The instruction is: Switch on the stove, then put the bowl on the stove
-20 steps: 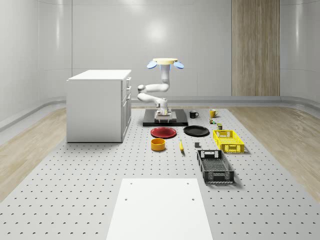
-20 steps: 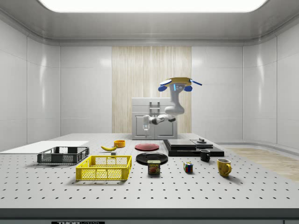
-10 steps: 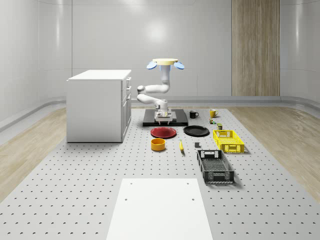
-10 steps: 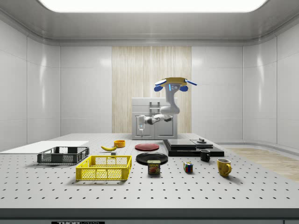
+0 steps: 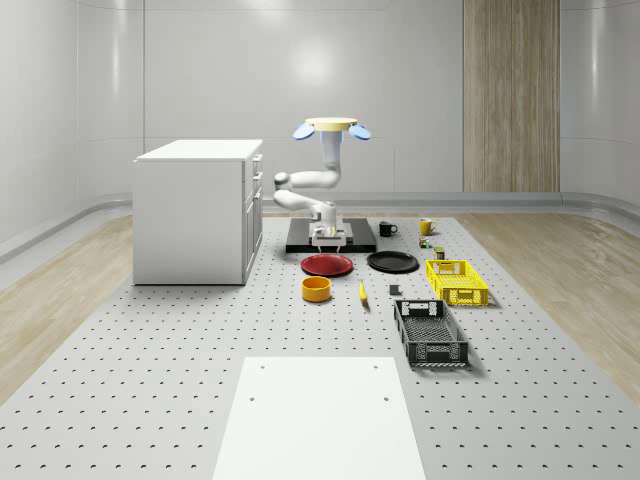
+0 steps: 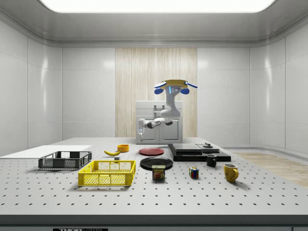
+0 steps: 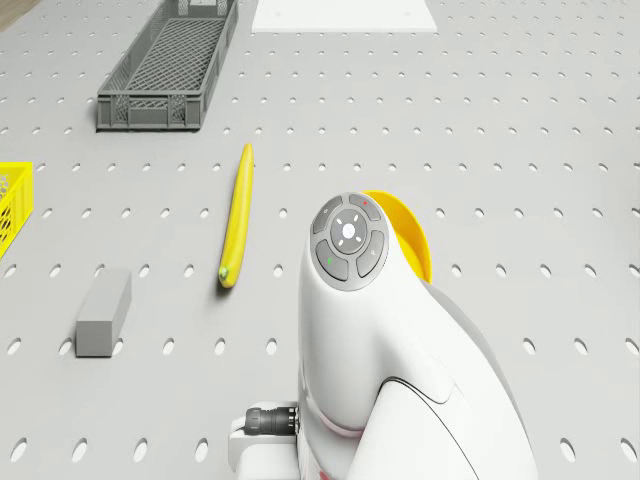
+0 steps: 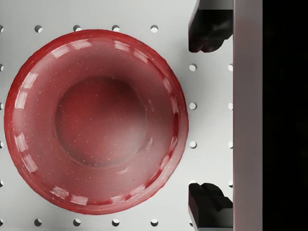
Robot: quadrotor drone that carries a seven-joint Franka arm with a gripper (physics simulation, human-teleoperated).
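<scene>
The drone (image 5: 331, 126) hovers above the stove's near edge, its arm bent down toward the table (image 5: 200, 340). The gripper (image 5: 327, 236) hangs over the red plate's edge on the side away from the black stove (image 5: 300, 243). In the wrist view the two fingertips (image 8: 208, 29) stand spread wide apart with nothing between them, and the red plate lies just beside them on the perforated table.

The orange bowl (image 5: 316, 289) sits on the table nearer than the red plate, well apart from the stove; in the drone view its rim peeks out behind the arm's wrist. A banana (image 5: 361, 292) lies just right of the bowl, in the whole-scene view. Whether the stove is on cannot be told from here. A white cabinet (image 5: 197, 210) stands to the whole-scene view's left.
</scene>
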